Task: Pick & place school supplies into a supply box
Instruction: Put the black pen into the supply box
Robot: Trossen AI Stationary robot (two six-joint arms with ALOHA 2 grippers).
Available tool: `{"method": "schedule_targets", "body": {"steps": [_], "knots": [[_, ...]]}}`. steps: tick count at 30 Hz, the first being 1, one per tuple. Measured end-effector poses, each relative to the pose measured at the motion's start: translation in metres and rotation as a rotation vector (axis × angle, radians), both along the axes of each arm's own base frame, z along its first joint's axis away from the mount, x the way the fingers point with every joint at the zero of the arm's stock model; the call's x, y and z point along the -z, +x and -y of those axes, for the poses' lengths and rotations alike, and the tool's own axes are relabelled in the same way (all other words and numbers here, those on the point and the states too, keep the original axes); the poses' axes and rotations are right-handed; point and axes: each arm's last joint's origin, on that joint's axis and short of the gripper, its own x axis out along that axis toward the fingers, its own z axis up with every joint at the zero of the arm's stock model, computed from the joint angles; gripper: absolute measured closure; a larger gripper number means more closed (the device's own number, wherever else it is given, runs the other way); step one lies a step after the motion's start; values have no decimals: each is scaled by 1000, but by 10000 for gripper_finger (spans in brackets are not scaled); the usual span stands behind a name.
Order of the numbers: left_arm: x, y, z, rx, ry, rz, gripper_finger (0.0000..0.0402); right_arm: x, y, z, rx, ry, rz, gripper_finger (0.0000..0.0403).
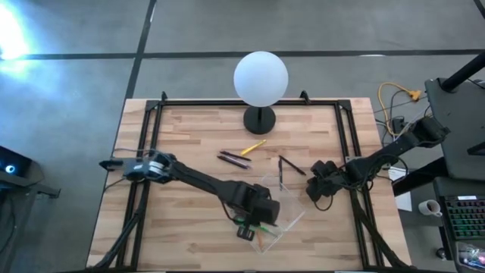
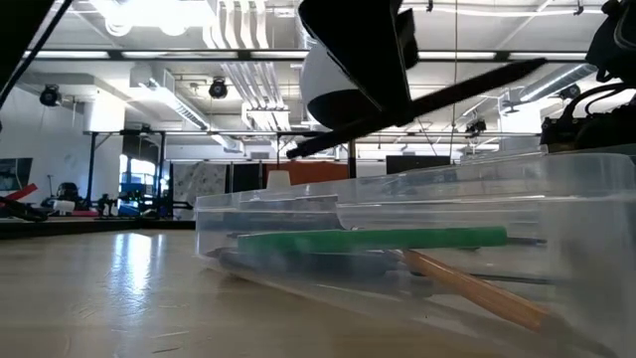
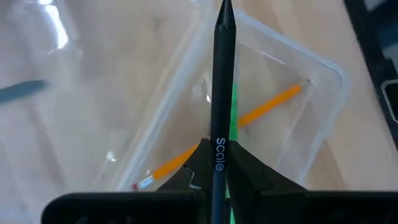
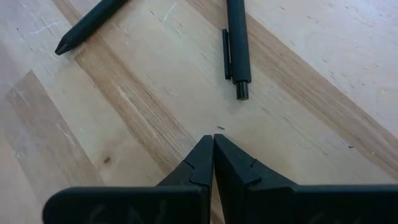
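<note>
Fingers (image 3: 214,163) of our left arm pinch a light, stiff, slick pen (image 3: 222,81) mid-barrel above the box (image 1: 282,205) near the counter's front edge; right fingers (image 4: 213,149) sit pressed together, empty, near two pens (image 4: 236,43).

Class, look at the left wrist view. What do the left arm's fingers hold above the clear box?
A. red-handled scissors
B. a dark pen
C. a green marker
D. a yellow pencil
B: the left gripper is shut on a dark pen, over the clear box where the pencil already lies.
</note>
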Motion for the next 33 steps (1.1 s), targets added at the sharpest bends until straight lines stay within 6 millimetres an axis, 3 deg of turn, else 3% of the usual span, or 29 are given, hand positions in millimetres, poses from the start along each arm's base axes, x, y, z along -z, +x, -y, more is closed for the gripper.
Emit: {"method": "schedule_targets", "body": {"steps": [9, 14, 21, 27, 33], "knots": [[25, 4, 8, 95, 21, -39, 390, 0, -1, 0, -16, -10, -14, 394], [33, 5, 8, 91, 20, -40, 369, 0, -1, 0, -49, -29, -23, 394], [41, 3, 7, -57, -28, -88, 328, -4, 1, -1, -129, -63, -38, 394], [28, 5, 7, -115, -54, -63, 286, -25, 14, -4, -249, -135, -34, 394], [-2, 10, 9, -134, -93, 12, 258, -47, 26, 6, -167, -199, -52, 373]]}}
